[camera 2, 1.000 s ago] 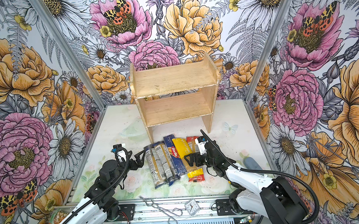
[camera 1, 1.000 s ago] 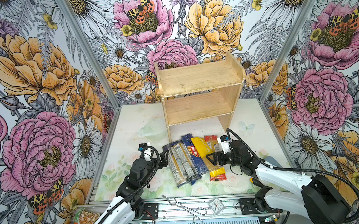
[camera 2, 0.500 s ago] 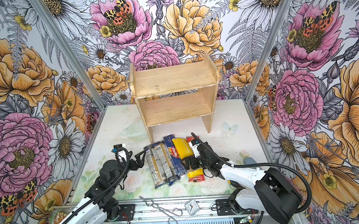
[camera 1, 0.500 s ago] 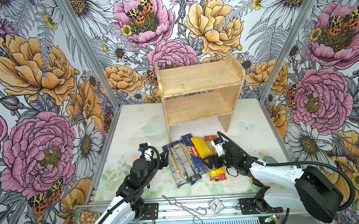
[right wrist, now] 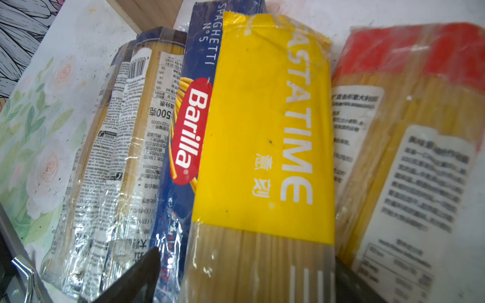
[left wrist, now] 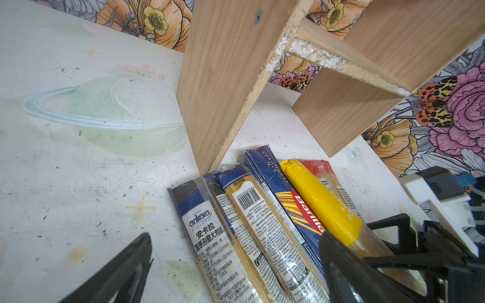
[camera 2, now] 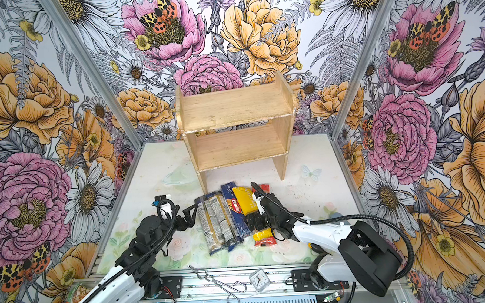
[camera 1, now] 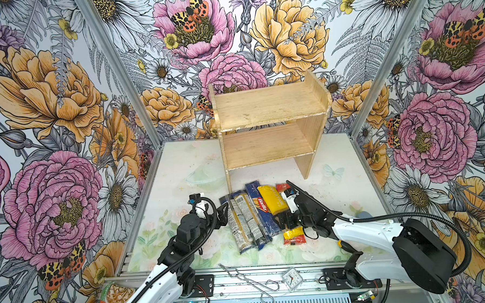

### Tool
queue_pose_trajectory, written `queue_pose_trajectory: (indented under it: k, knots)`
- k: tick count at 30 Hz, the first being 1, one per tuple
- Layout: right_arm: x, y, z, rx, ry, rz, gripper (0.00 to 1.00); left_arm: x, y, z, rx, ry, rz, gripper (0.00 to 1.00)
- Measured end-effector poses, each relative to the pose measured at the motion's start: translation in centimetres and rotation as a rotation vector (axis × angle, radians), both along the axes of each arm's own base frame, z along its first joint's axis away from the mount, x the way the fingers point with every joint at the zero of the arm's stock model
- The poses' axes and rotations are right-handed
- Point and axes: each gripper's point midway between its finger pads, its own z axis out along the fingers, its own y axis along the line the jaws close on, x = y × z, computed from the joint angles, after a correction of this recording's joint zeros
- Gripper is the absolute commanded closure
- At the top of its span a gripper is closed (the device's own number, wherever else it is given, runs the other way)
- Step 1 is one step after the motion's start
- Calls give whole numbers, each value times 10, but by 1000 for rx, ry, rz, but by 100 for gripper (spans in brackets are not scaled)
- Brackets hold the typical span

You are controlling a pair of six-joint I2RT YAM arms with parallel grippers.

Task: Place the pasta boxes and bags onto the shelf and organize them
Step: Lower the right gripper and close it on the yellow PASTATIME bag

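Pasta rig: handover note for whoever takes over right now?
Left gripper: open, beside the clear packs, holding nothing.
Right gripper: open, fingers astride the yellow pack, not lifted.
Things: all five lie side by side on the table before the shelf: two clear packs, Barilla box, yellow pack overlapping it, red pack.
Done: nothing shelved.
Left: shelve all five.

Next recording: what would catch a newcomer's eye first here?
Huge pink-and-orange floral wallpaper covers every wall. A bare light wooden two-tier shelf stands at the back; before it five long spaghetti packs lie side by side, the right gripper open astride the yellow-ended clear pack.
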Motion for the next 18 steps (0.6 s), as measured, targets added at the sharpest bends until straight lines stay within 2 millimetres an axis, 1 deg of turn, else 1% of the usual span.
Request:
queue_pose_trajectory:
  k: [3, 6, 11, 14, 18]
  knots:
    - [1, 2, -2, -25, -7, 4, 10, 0, -1, -2, 3, 8, -2, 1]
    - [2, 2, -4, -53, -12, 3, 15, 0, -1, -3, 5, 12, -3, 1]
    - [3, 0, -6, -104, -14, 3, 18, 0, -1, -4, 5, 13, -6, 1]
    - [2, -2, -6, -125, -16, 4, 22, 0, -1, -4, 6, 14, -6, 1]
    - [2, -4, -7, -143, -17, 3, 31, 0, -1, -5, 7, 17, -6, 1]
